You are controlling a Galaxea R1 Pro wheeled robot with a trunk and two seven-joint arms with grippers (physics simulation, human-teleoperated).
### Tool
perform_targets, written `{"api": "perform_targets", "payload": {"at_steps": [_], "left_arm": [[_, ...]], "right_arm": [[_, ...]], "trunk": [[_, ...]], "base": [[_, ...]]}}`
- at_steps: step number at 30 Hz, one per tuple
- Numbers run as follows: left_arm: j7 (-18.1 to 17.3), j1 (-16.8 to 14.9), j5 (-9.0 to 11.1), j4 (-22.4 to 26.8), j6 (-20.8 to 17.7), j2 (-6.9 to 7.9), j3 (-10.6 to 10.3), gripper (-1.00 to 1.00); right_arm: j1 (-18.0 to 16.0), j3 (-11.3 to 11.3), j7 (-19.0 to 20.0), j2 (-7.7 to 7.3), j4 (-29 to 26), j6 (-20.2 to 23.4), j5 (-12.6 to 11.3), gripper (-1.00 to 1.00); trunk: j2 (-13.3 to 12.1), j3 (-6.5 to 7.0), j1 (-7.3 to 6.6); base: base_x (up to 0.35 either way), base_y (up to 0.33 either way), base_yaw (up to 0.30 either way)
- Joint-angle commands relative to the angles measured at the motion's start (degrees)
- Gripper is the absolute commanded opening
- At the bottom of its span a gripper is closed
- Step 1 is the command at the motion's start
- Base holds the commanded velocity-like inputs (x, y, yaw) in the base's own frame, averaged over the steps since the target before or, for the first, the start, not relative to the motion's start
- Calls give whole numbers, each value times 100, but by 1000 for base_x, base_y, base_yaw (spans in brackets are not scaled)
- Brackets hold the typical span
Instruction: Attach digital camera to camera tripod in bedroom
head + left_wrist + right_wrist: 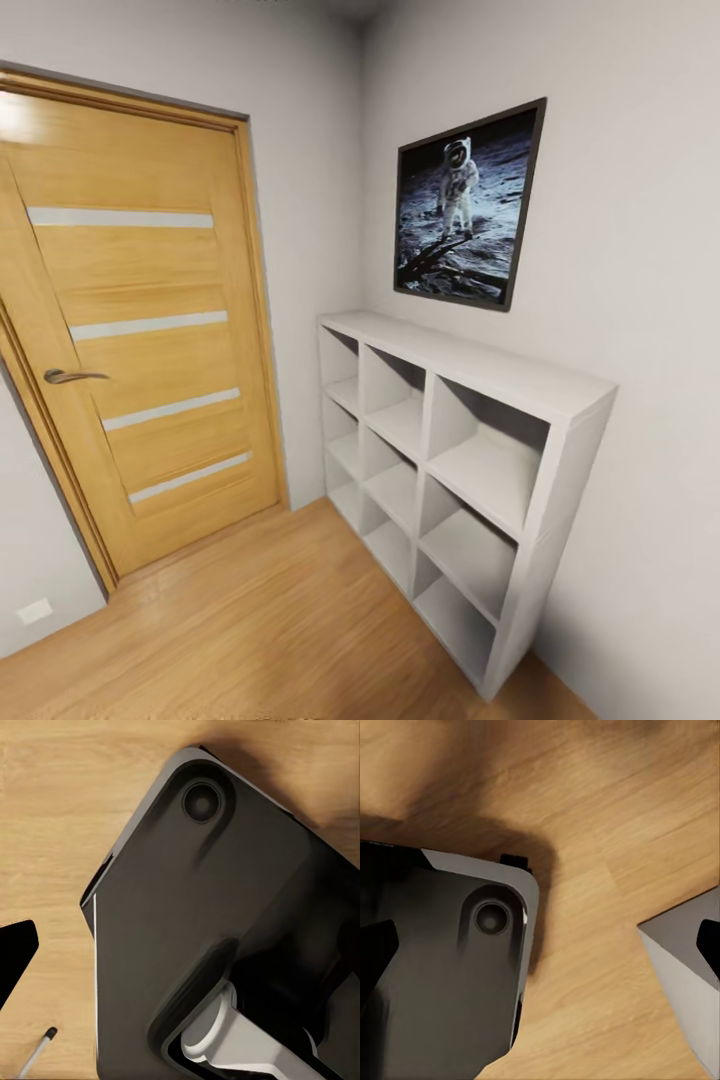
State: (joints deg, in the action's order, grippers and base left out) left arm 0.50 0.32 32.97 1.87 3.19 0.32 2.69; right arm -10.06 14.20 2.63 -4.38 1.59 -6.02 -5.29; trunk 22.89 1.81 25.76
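The digital camera and the camera tripod are out of view, and so is the bedroom. In the left wrist view one black fingertip (16,958) of my left gripper stands far out at the frame's edge, over the robot's dark base (202,922) and the wood floor. The right gripper (541,945) is open. Its two black fingertips (375,952) sit wide apart with nothing between them, above the base (442,975) and the floor.
A closed wooden door (140,330) with a metal handle (70,376) is ahead on the left. A white cube shelf (450,470) stands against the right wall under an astronaut picture (468,205). A thin silver rod with a black tip (41,1044) lies on the floor.
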Motion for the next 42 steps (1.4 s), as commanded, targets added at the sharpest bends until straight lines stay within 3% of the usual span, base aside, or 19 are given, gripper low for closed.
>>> {"api": "perform_targets", "payload": {"at_steps": [1,42], "left_arm": [[4,4,-9,7,6,1,34,100],[7,4,-44,7,6,-6,-3,100]], "right_arm": [[-5,45,27,-1,19,-32,-82,100],[-5,41,27,-2,17,-57,-148,100]], "trunk": [[3,-1,2],[3,-1,2]], "base": [[0,0,277],[0,0,277]]}}
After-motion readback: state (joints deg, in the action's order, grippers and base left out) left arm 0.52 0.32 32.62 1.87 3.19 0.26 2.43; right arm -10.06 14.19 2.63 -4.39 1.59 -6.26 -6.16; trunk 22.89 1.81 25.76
